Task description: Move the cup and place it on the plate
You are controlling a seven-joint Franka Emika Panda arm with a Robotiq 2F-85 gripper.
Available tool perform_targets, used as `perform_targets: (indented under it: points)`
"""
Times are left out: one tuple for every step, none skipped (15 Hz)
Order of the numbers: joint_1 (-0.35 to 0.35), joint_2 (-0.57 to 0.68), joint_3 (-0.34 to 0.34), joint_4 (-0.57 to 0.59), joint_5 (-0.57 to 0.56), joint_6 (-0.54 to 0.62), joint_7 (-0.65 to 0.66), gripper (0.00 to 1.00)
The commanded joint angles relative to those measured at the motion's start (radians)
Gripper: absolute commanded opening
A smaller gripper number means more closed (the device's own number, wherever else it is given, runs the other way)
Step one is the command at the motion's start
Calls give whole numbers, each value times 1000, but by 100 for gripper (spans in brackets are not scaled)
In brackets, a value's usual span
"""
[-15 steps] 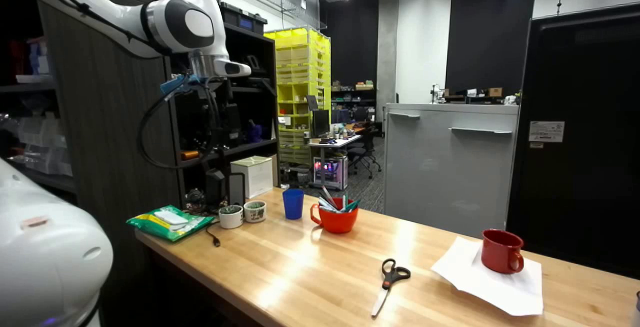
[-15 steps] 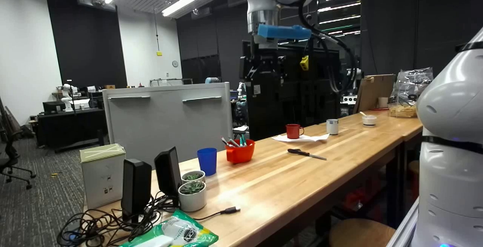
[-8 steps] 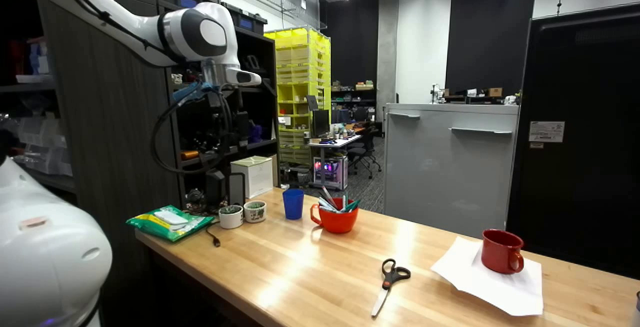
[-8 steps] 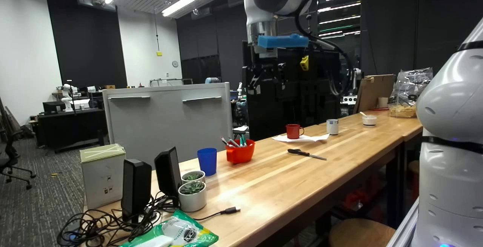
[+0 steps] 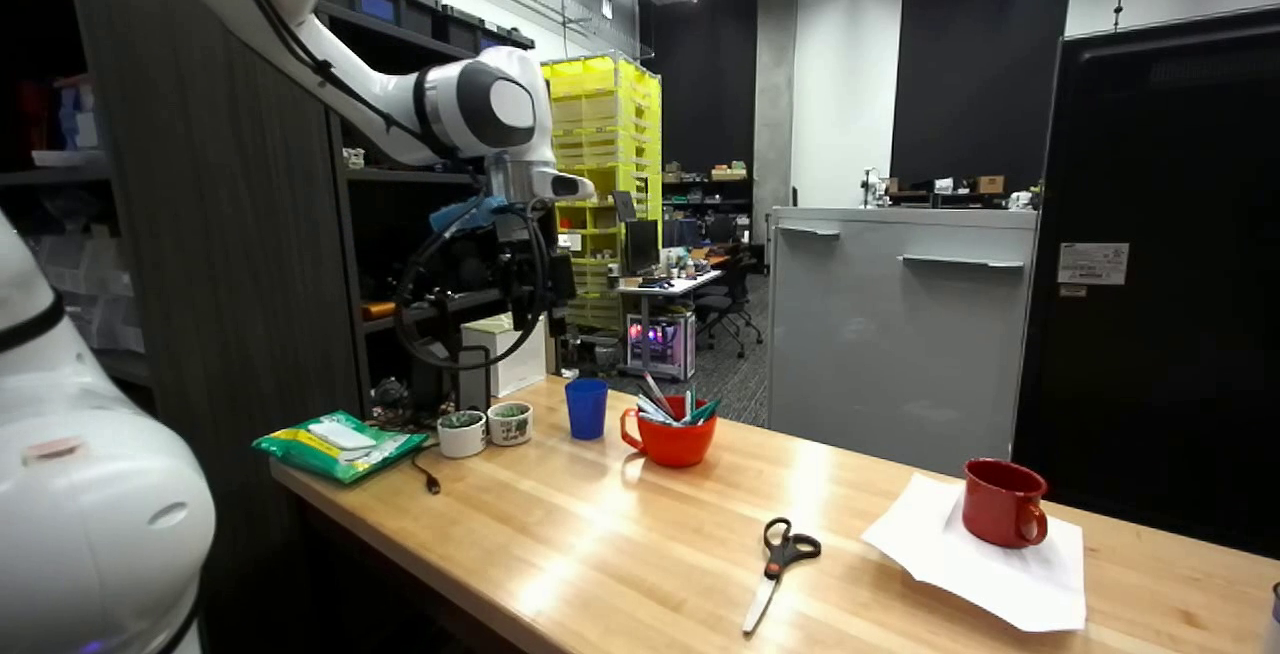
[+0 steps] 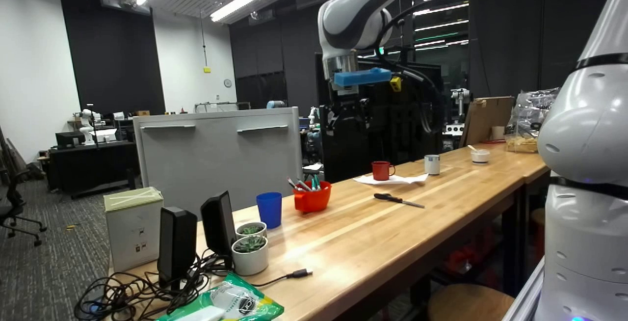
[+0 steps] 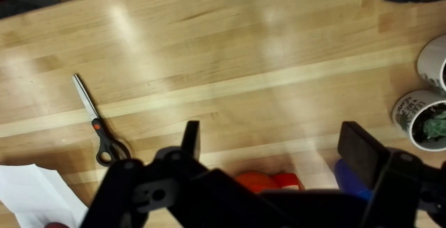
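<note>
Several pens (image 5: 704,412) leaned in the cup (image 5: 678,446), a wide, low red one standing upright on the counter (image 5: 600,554), so it seemed to serve as a desk holder; any lift would presumably have to stay level to keep them from tipping out. Its handle faced the side where the blue tumbler (image 5: 586,408) stood near, which left the opposite flank freer for a grasp. The plate (image 5: 920,534), a flat white sheet with an angular outline, lay well apart, past the scissors (image 5: 776,568). On it stood the red mug (image 5: 1000,509), upright and off its middle, perhaps there to weigh it down; the bare remainder looked the likelier place for the cup, though so thin a base might shift under it. The fingers (image 7: 360,149) were spread wide with nothing between them, hanging high above the counter and touching nothing, probably parted so that they could come down either side of the cup's wall or around its body. In the wrist view only part of the cup showed, low down and otherwise hidden, so the reach did not look lined up with it. By that, I judged the job to be at the approach, with grasp, carry and setting-down all ahead.
</note>
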Motion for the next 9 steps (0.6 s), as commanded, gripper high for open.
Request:
perform_targets:
  points:
    - [-18,99,-46,98,17,9,27,100]
    - [-1,51,-40,42,2,14,8,100]
    - [-4,69,-49,55,2,14,5,100]
    - [-4,75,-53,56,2,14,4,100]
    - [-3,77,-53,55,2,14,4,100]
    - [-1,77,-53,55,2,14,4,100]
    - [2,75,-50,55,3,14,4,100]
    - [5,73,-48,54,3,14,5,100]
    - [6,73,-48,54,3,14,5,100]
